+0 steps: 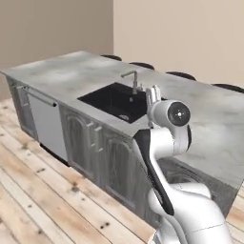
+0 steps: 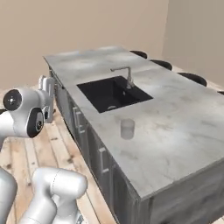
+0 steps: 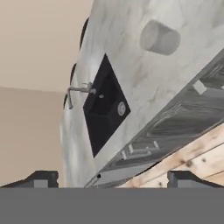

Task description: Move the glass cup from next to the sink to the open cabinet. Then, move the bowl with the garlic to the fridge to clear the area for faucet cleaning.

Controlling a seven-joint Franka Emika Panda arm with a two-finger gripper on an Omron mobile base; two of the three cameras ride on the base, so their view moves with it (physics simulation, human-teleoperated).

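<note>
Upright, the glass cup stands beside the sink; fingers spread, empty.

Clearance over the pale grey marble island counter
The small translucent grey-white glass cup stands alone near the front edge, just beside the black rectangular sink, with bare marble on every side and open air above it. The brushed-silver faucet rises at the basin's far rim, well apart from the cup. Dark round stool tops line the far side. The two-finger gripper, jaws spread wide, hangs off the counter's front
</note>
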